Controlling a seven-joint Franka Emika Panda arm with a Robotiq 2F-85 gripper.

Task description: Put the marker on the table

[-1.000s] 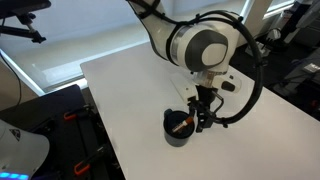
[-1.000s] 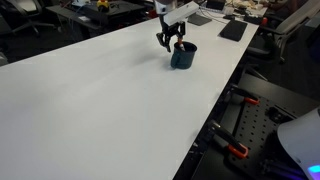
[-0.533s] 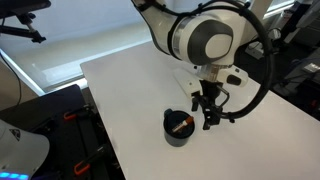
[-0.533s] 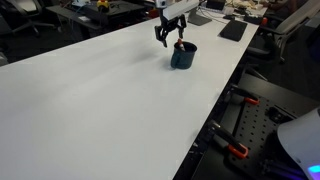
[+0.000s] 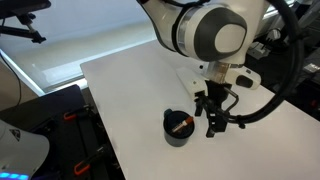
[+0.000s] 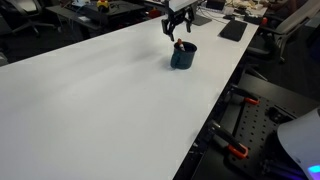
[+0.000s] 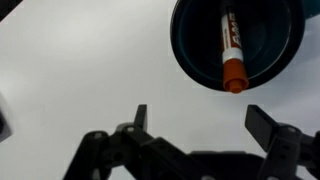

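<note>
My gripper [image 7: 200, 120] hangs above the table [image 7: 80, 60], its 2 fingers spread wide and holding nothing. The marker [image 7: 230, 50] rests inside the cup [image 7: 186, 55], which sits beside the gripper, not under it. I judge the pick has not begun. Next I need to centre over the cup, descend and pinch the marker.

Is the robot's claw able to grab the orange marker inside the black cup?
Probably yes: the open gripper hangs beside the uncovered round black cup, and the thin red-orange marker reaches its rim.
</note>
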